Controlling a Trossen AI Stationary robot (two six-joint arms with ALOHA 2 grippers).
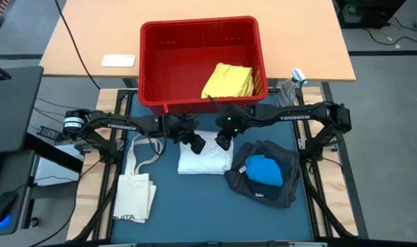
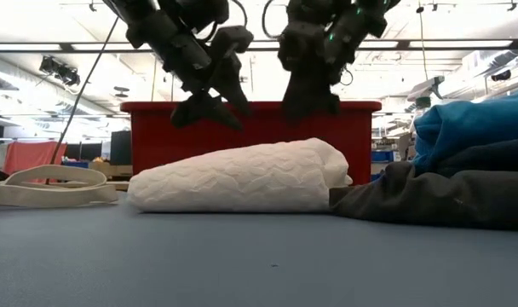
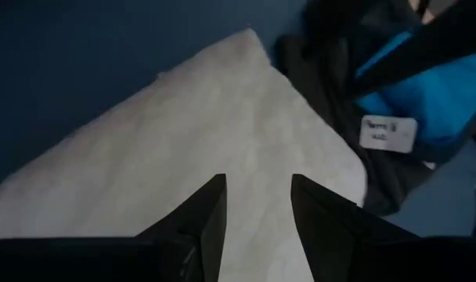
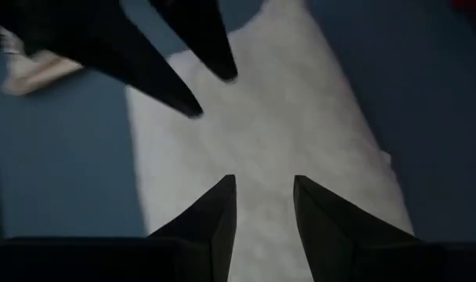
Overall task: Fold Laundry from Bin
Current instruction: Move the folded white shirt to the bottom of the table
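Two grippers hung side by side above the folded white textured cloth at the middle of the blue table mat. The left gripper had its fingers parted with a clear gap between the tips, nothing between them, and the white cloth showing below the gap; the right gripper stood the same way, fingers apart and empty, over the same cloth. In the low view both sets of tips were clear of the cloth's top, not touching it. The white cloth lay as a folded, rectangular stack, its right end touching a dark grey garment that was heaped at the right side of the mat with a bright blue piece resting on top. A small white label showed on the dark heap in the left wrist view. At the left of the mat lay a cream tote bag with its long handles looped toward the middle, apart from the white cloth. The near part of the mat in front of the cloth was bare blue surface. Behind the grippers stood the red bin, its near wall just beyond the white cloth, with a yellow piece lying in its right-hand part. A wooden tabletop extended behind and to either side of the bin, carrying a flat white object to the bin's left.
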